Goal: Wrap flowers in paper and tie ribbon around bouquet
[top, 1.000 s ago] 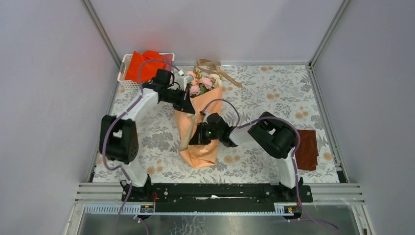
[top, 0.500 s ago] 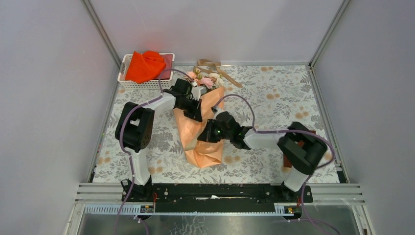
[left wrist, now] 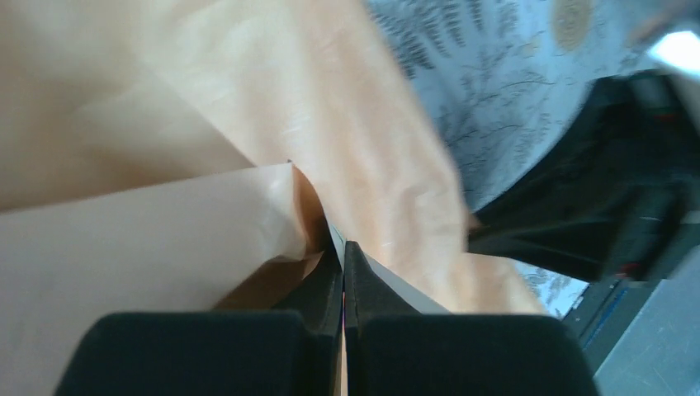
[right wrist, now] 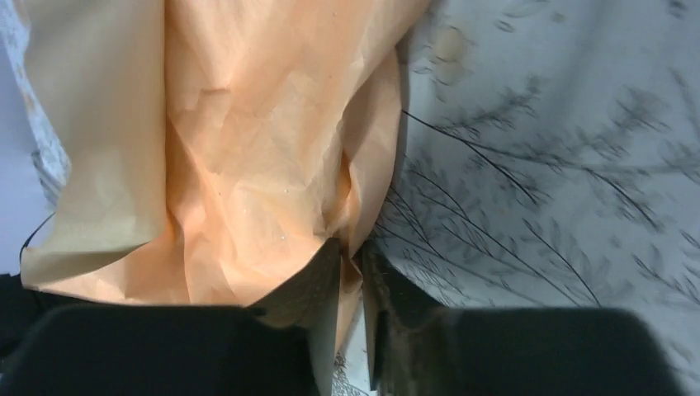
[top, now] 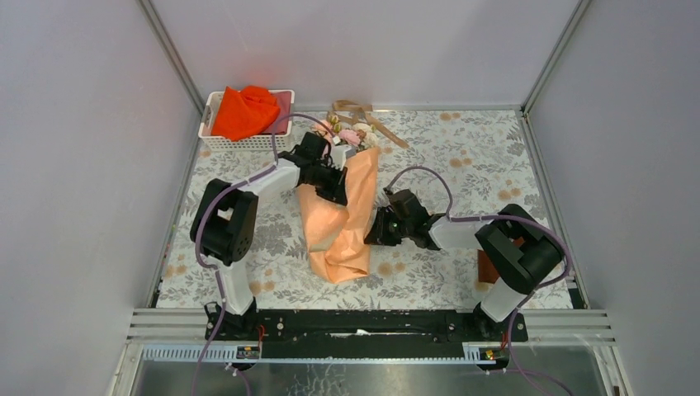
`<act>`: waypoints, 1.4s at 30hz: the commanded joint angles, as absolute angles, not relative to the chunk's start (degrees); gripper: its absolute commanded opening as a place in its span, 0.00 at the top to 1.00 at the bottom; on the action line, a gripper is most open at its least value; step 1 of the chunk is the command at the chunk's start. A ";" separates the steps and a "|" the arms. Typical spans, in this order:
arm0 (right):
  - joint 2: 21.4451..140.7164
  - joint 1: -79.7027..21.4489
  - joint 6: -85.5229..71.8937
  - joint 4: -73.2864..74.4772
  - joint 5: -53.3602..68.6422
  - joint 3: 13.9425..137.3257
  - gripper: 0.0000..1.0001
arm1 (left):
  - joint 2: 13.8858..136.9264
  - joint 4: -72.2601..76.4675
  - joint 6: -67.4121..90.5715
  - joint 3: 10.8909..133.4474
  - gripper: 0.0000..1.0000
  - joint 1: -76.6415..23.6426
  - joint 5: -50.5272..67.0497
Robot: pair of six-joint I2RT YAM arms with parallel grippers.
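The wrapping looks mostly done, and the tying is not yet begun. In the top view the bouquet (top: 338, 247) lies in the middle of the mat (top: 462, 157), between the two arms. The paper (top: 357, 191) is already folded around the stems as a long cone. Its upper flap stands up and its edges are not flat, so I judge the wrap is not yet tight.

The ribbon (top: 363, 111) lies loose on the mat at 12 o'clock from the flowers (top: 351, 136), just beyond them. It goes around nothing. Bringing it to the cone and knotting it is what remains.

The long axis of the bouquet runs almost from 6 to 12 o'clock. The blooms point to 12, a little toward 1, and the closed narrow end points to 6, a little toward 7, near the arm bases.

The left gripper (left wrist: 343, 256) is closed and pinches an edge of the paper, near the middle of the cone's width. The right gripper (right wrist: 351, 276) is at 3 o'clock from the middle of the cone. Its jaws stand a little apart with a fold of paper between them, and it seems not clamped.
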State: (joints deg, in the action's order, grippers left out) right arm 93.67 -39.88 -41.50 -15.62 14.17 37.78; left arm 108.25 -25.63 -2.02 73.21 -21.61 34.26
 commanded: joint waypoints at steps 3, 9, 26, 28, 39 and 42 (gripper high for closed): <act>101.55 -40.19 -37.64 -18.68 17.65 41.25 0.92 | 103.15 -24.04 3.01 78.55 1.00 -26.84 38.20; 104.23 -40.17 -38.02 -22.25 17.84 41.12 1.00 | 105.07 -19.90 8.83 81.76 1.00 -29.47 39.76; 92.28 -46.00 -45.95 -20.62 6.64 34.48 0.89 | 124.07 -12.28 7.40 80.42 1.00 -29.44 29.63; 89.29 -45.84 -44.15 -11.96 4.57 36.02 0.82 | 124.46 -12.20 7.38 80.30 1.00 -29.45 29.74; 78.04 -32.47 -27.13 0.79 8.46 41.37 0.38 | 123.22 -11.94 6.68 79.80 1.00 -29.45 30.51; 83.25 -31.50 -26.36 -4.73 10.91 44.58 0.30 | 123.18 -12.16 6.68 80.06 1.00 -29.44 30.34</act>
State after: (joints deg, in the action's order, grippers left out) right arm 78.78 -32.36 -31.77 -0.60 6.98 39.07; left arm 122.41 -14.02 8.60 81.06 -29.50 33.61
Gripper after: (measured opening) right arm 0.667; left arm 0.006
